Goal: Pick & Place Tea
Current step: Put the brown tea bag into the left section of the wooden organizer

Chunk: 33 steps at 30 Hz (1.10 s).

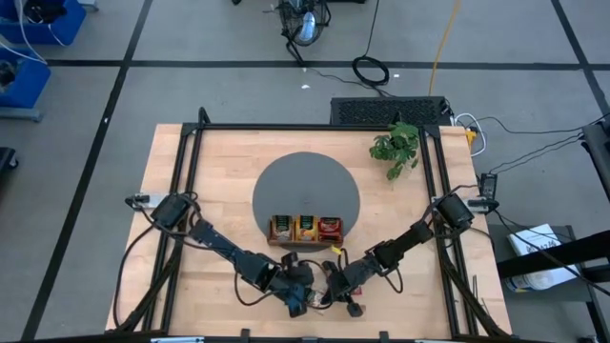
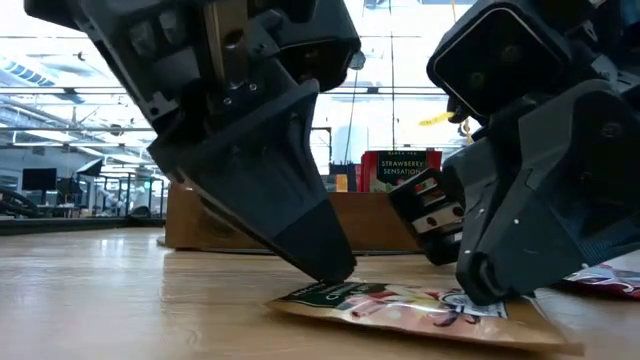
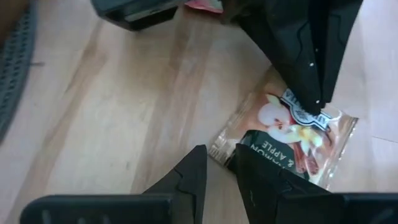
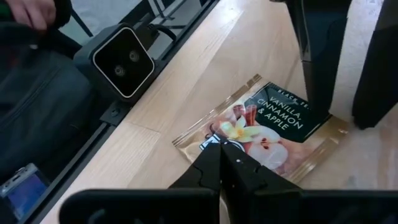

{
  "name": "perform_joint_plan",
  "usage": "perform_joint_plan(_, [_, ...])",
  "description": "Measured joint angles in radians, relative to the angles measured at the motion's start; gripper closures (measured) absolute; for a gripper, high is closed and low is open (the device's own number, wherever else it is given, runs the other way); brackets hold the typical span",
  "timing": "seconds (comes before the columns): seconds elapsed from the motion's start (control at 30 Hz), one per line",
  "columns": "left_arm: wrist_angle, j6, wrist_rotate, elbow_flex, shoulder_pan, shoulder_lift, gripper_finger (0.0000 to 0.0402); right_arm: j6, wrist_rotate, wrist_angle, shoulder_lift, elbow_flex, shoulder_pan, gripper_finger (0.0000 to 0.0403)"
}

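A tea sachet (image 4: 267, 130) with a dark green label and an apple picture lies flat on the wood near the table's front edge, also in the low view (image 2: 420, 305). My left gripper (image 3: 221, 171) stands at the sachet's label end, fingers a little apart. At the picture end is my right gripper (image 4: 222, 152), shut. The brown tray (image 1: 286, 241) rests on the grey round mat (image 1: 305, 181) behind them, with red, yellow and green sachets upright in it. My left gripper slants down from the table's left. One fingertip (image 4: 317, 93) rests on the sachet's label end (image 4: 292, 99); the other stands on the wood past that corner. The sachet's edge shows between the fingers. The sachet stays flat. My right gripper presses its shut fingertips (image 3: 308, 102) down on the sachet's picture end (image 4: 245, 134), slanting down from the table's right. The sachet lies flat on the table under them.
Another sachet (image 2: 610, 280) lies on the wood beside my right gripper. A small plant (image 1: 396, 148) stands at the back right. The low camera (image 4: 121, 59) sits on the front frame rail. A person's hand (image 4: 31, 12) shows beyond the table.
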Motion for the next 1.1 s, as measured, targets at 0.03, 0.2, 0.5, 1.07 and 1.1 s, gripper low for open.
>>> perform_joint_plan(0.03, [-0.001, 0.003, 0.02, 0.0, 0.004, 0.0, 0.0313, 0.0, -0.001, 0.0, 0.0, 0.0, -0.001, 0.0403])
perform_joint_plan(0.2, [-0.038, 0.012, 0.125, 0.001, 0.028, -0.007, 0.0274, -0.001, -0.003, -0.001, 0.0, -0.002, -0.001, 0.0403])
perform_joint_plan(0.5, [-0.046, -0.079, 0.326, 0.004, 0.06, -0.017, 0.0127, -0.026, -0.006, 0.012, -0.001, -0.022, -0.007, 0.0403])
perform_joint_plan(1.07, [0.01, -0.19, 0.351, -0.001, 0.093, -0.007, 0.0119, -0.07, -0.009, 0.059, 0.022, -0.03, -0.01, 0.0403])
perform_joint_plan(1.1, [0.02, -0.188, 0.351, -0.002, 0.091, -0.003, 0.0123, -0.073, -0.01, 0.061, 0.023, -0.03, -0.01, 0.0403])
